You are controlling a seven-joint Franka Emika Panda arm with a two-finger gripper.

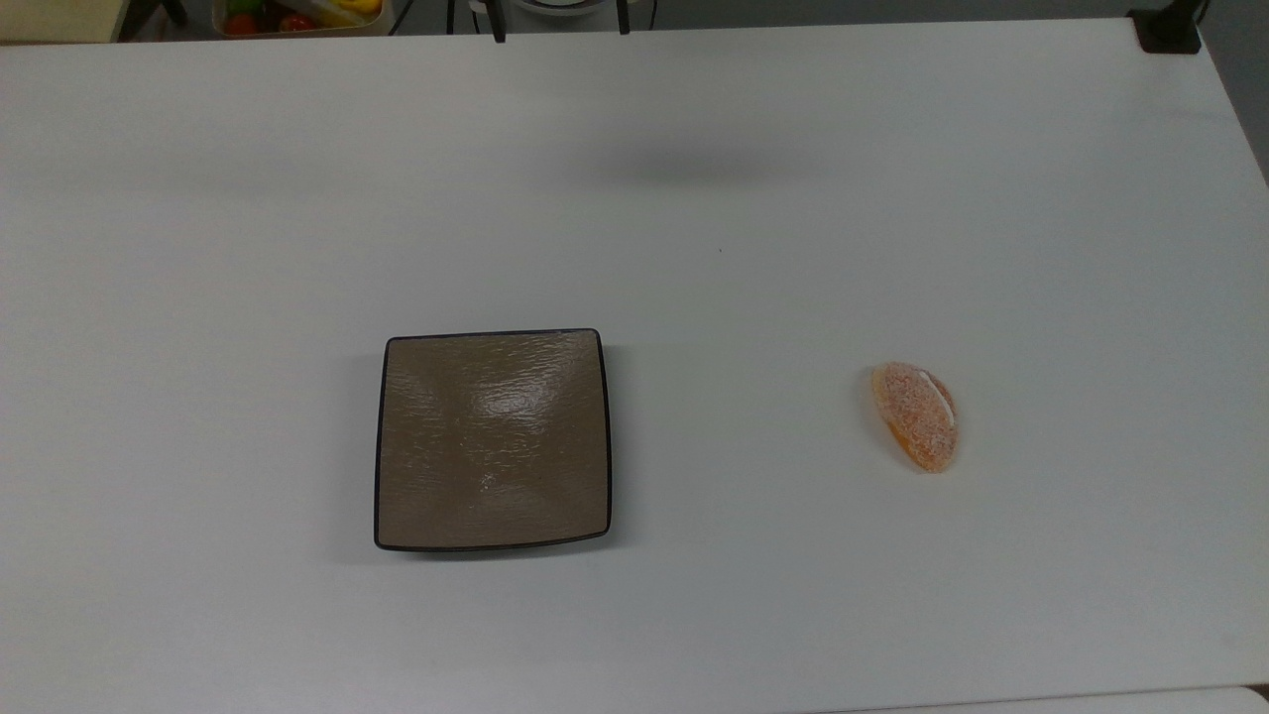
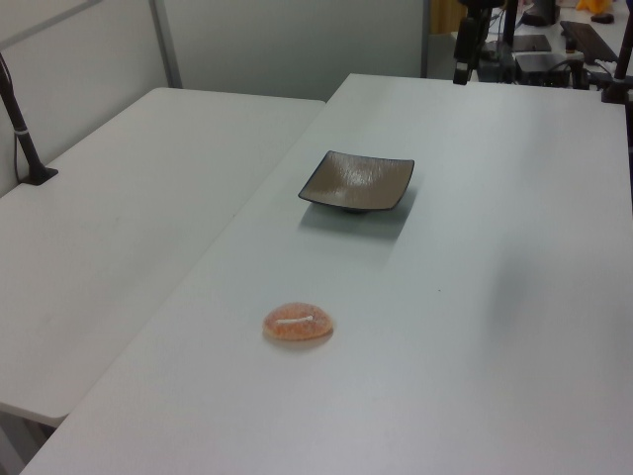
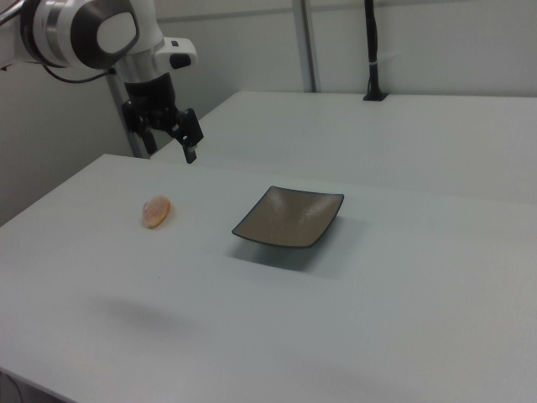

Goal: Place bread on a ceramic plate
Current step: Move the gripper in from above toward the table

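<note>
white table (image 1: 694, 615), second table (image 2: 119, 198), black clamp (image 1: 1168, 30)

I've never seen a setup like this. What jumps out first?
A square brown plate sits alone on a white table, with a small orange bread roll lying apart toward the top view's right. In the right view, a white robot arm hangs above the table, its dark gripper empty.
</note>
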